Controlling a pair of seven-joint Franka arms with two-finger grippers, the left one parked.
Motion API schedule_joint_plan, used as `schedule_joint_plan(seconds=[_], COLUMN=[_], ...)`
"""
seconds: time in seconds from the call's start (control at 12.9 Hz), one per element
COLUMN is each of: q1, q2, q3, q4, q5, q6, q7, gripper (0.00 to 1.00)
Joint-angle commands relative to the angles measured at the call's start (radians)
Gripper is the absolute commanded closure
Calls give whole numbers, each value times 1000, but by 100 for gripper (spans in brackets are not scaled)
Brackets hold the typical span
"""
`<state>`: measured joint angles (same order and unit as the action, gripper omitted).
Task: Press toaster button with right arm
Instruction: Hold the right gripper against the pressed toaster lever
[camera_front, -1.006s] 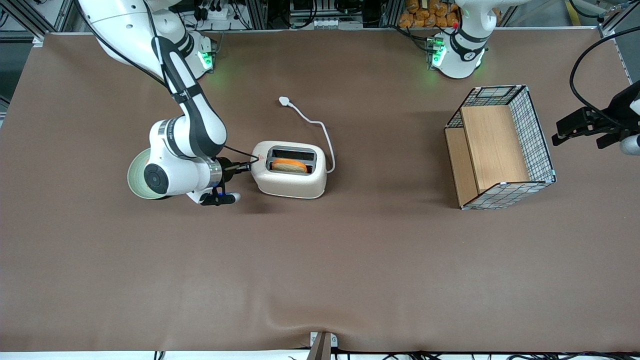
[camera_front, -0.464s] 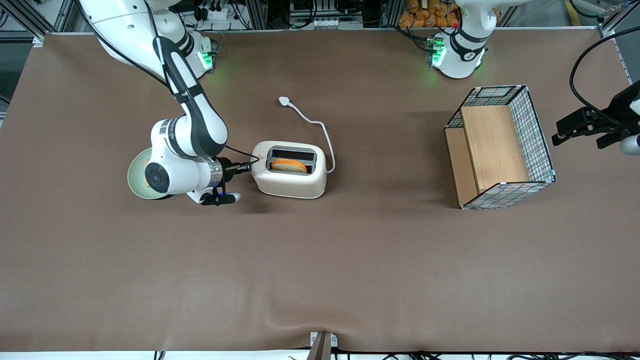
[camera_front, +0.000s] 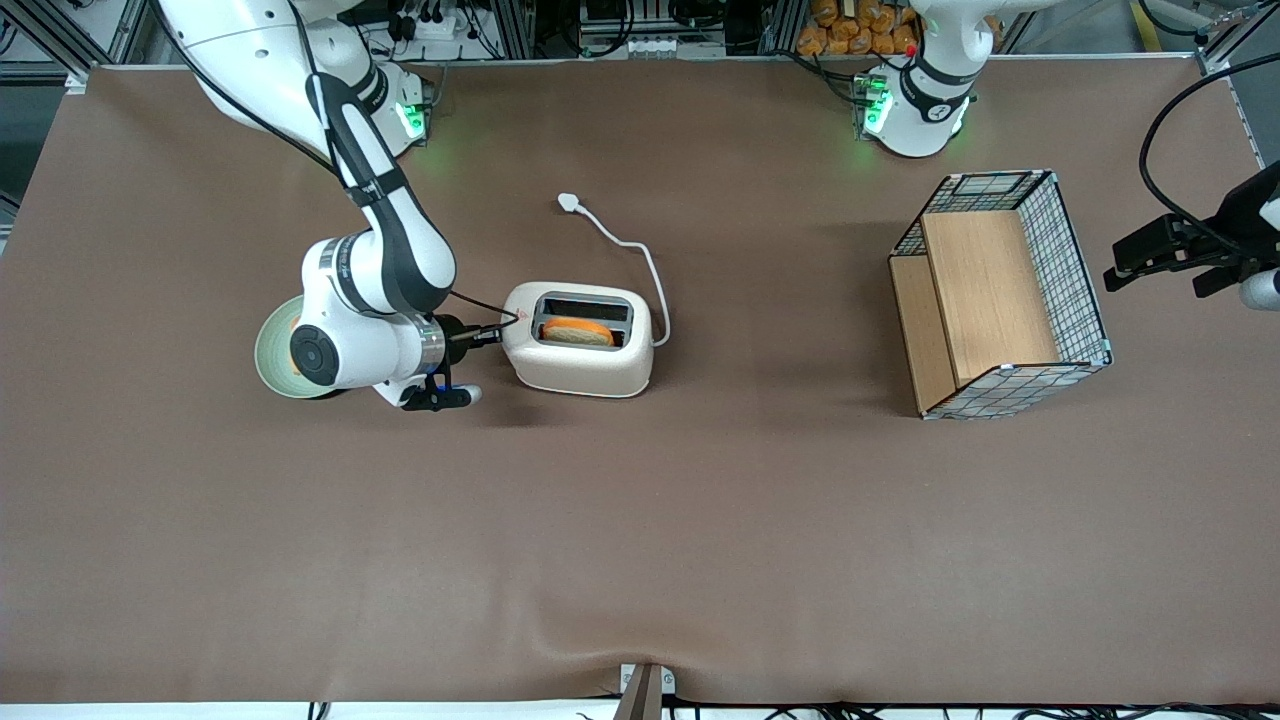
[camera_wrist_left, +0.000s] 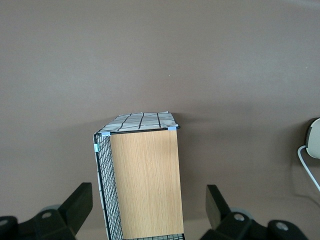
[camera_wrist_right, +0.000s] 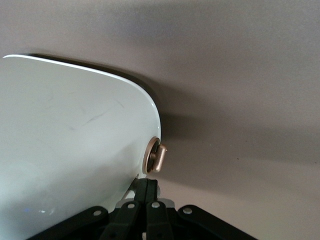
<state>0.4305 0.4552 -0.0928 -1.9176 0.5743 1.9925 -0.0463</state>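
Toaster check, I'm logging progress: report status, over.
Tool shut, tips at the toaster's narrow end, by the red triangle mark. Bread slice in the slot. Toaster button in sight on wrist view. Nothing in the way.

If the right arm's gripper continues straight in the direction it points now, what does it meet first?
Most likely the toaster: the gripper, fingers shut, points at its narrow end and already seems to be at it. Whether it lines up with the toaster button is unclear.
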Motion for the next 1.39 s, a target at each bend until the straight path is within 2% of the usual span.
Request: schedule_joint_plan(seconds=[0.0,0.46,0.7,1.32], q1=[30,22,17,14], q2=[46,46,53,53], q3=[-4,-2,-2,-4], q4=[-38,-40,-54,-54], q5=[80,107,160,170], q6=[49,42,42,40], q7=[-61,-78,-154,-185], gripper=[100,100,100,100])
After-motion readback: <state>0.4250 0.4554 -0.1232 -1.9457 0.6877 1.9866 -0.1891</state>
